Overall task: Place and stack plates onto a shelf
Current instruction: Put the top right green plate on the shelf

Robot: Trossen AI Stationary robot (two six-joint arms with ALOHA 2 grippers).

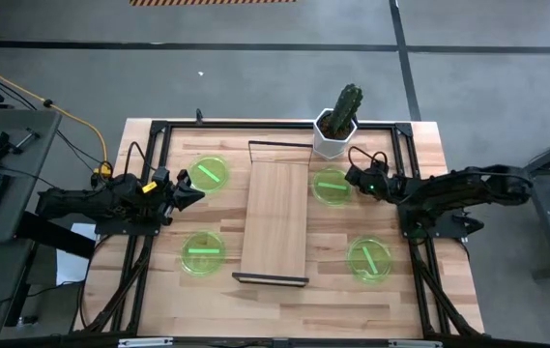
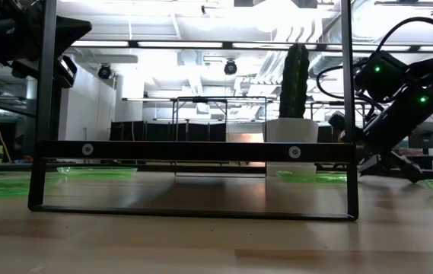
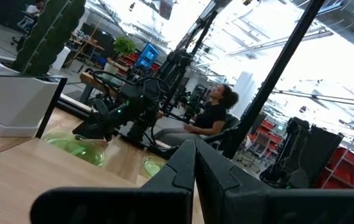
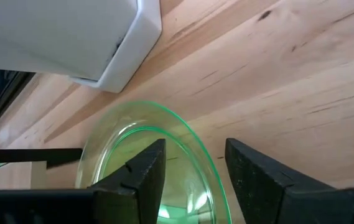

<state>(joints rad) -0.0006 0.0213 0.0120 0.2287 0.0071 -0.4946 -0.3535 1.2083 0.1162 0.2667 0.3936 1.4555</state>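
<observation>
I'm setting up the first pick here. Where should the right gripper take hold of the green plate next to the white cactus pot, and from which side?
Probably the plate's rim on the side facing the right gripper, away from the shelf. The plate lies flat and thin, so only its edge offers a pinch. The open fingers already straddle that rim in the right wrist view. The pot crowds the far edge.

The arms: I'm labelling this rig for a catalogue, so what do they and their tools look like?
Both arms are dark, near-black and jointed, with black cables looping off them. The right arm shows small green lights near its wrist. The left tool and the right tool each have two dark, angular, wedge-shaped fingers.
</observation>
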